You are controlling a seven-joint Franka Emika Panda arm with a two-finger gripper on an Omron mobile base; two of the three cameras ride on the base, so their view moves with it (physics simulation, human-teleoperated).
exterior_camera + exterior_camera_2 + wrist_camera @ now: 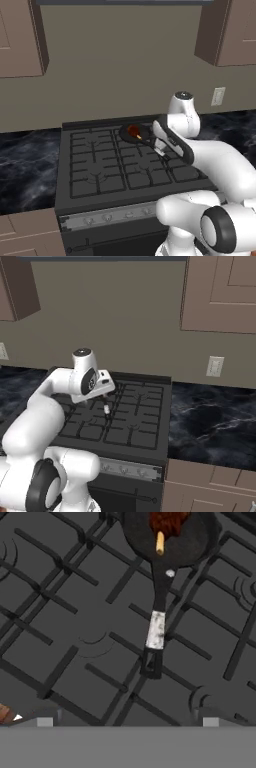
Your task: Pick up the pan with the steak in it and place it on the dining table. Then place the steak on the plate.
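The pan (170, 534) sits on the stove grate (75, 612) with the steak (167, 522) inside; the hand (127, 724) hovers spread above its thin handle (156, 629) — a badly centred pinch could tip it

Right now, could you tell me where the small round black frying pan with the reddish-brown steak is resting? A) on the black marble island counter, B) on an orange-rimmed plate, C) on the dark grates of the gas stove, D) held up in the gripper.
C: the pan, with the steak inside, sits on the stove grates, its handle pointing toward the gripper, which is not touching it.
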